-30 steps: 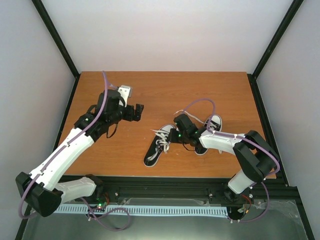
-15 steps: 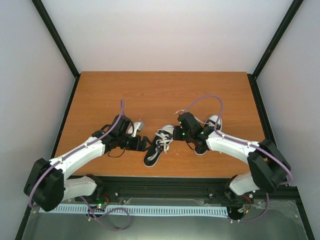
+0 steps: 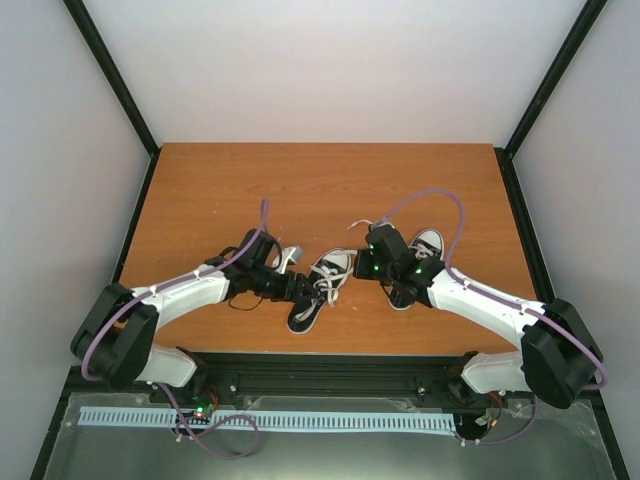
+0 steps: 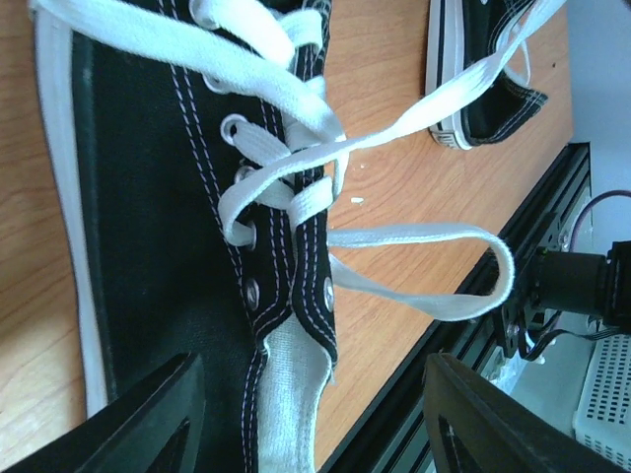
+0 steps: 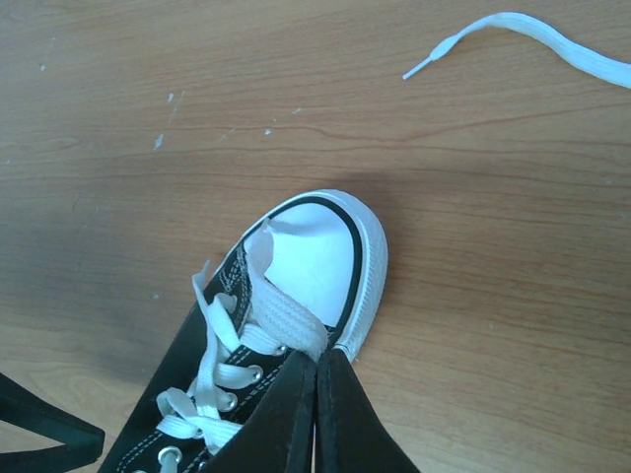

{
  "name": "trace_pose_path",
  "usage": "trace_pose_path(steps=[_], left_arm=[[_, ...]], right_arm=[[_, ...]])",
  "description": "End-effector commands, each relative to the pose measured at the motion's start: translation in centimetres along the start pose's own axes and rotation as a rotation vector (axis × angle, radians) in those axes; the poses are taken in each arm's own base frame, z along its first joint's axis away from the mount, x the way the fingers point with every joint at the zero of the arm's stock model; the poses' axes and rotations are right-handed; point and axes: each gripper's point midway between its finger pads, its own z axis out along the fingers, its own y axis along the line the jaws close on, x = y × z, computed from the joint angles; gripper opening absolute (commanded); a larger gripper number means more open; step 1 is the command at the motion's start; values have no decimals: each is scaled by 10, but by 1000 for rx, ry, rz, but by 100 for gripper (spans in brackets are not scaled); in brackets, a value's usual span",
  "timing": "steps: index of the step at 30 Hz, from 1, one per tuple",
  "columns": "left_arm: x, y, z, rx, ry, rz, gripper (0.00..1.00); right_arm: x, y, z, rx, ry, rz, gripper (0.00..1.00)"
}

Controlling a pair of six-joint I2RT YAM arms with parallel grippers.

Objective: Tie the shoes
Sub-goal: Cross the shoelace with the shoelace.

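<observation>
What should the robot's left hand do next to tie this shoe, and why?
Probably close the left gripper on the edge of the shoe's opening to hold the shoe steady. Its jaws stand open with part of the shoe between them, while the right gripper is shut on the other lace, pulling it up.

No legible txt or labels

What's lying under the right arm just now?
The second shoe: its white toe cap shows beyond the right arm, its heel on the near side. Its laced middle is covered.
</observation>
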Motion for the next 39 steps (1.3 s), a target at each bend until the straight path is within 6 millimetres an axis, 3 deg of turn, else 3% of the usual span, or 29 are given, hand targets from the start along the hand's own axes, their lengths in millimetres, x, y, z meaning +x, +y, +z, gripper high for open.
trace_pose_path(steps=[1,13,18,23,26,32,36,39], left_arm=[[-8,-16,13,44,3,44,62],[-12,-7,36,33,46,35,45],[-8,-20,44,44,73,62,24],[-4,-45,50,55,76,88,2],[-3,-55,52,61,63,97,1],[-6,-32,45,-75,16,143,1],[-2,-33,38,-69,11,219,1],[7,-30,39,-74,56,228,10]], right_arm=[[1,-4,-4,16,-15,9,3],[-13,2,-16,6,-52,-5,3],[-23,7,-25,-3,-78,-18,3],[-37,27,-35,-67,-98,-59,3],[-41,42,-41,-132,-98,-74,3],[-33,56,-39,-208,-66,-94,3],[-24,61,-36,-227,-43,-104,3],[-18,63,-32,-234,-29,-106,3]])
